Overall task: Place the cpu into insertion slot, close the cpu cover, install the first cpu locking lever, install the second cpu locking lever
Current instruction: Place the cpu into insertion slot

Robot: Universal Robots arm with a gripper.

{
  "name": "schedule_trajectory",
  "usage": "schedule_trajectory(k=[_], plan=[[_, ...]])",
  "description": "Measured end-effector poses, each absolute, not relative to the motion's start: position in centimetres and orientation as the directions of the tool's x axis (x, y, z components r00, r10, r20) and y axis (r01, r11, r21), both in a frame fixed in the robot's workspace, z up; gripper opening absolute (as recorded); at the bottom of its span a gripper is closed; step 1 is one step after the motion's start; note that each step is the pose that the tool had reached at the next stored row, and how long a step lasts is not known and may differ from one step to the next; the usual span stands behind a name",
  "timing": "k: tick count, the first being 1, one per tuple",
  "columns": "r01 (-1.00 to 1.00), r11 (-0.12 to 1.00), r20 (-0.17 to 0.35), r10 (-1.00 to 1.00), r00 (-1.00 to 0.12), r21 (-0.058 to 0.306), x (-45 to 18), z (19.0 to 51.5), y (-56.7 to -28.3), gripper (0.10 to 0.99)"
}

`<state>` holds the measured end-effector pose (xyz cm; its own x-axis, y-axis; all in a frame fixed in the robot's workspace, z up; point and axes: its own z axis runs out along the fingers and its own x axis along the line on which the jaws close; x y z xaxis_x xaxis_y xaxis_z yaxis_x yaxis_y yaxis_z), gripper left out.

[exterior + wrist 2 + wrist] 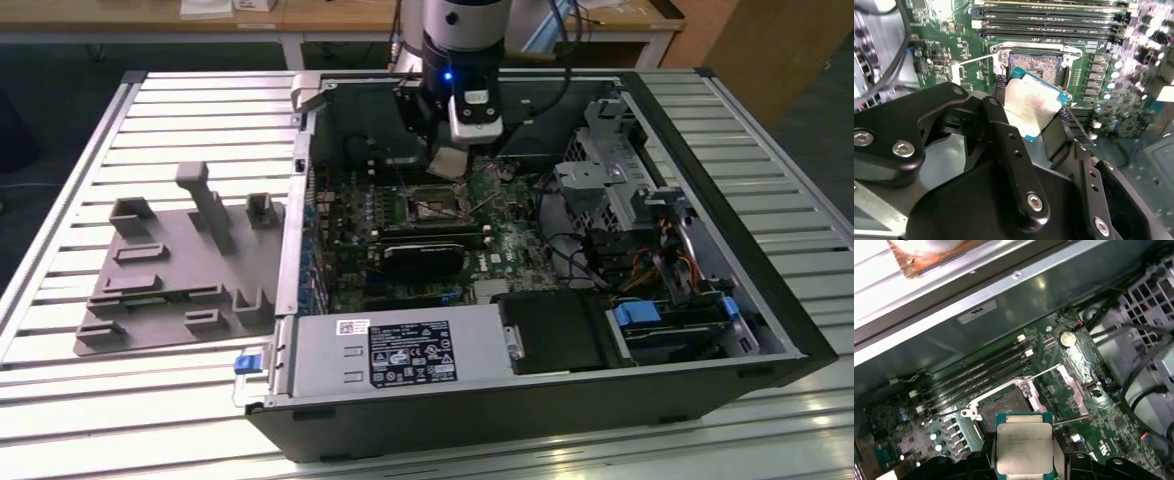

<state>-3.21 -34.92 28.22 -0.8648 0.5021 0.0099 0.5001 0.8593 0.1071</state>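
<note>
End effector [1029, 127] grips the cpu [1033, 102] by two opposite edges, just above the open slot [1035, 64] beside the board's [949, 45] memory slots [1054, 22]; the cover [1074, 384] lies flipped back

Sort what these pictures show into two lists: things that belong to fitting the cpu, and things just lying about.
Belongs to the job:
gripper, shut on the cpu
cpu
insertion slot, empty
locking lever

Just lying about:
grey plastic tray
memory slots
round battery
power supply box
cables
</note>
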Motion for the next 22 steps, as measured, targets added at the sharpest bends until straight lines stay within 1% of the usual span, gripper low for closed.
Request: schedule_trajectory(k=[9, 22], plan=[[0.633, 0.766, 0.01, 0.636, -0.771, 0.107, -3.21, 27.9, -34.92, 0.537], [0.796, 0.596, 0.01, 0.799, -0.601, 0.107, -3.21, 27.4, -34.92, 0.537]])
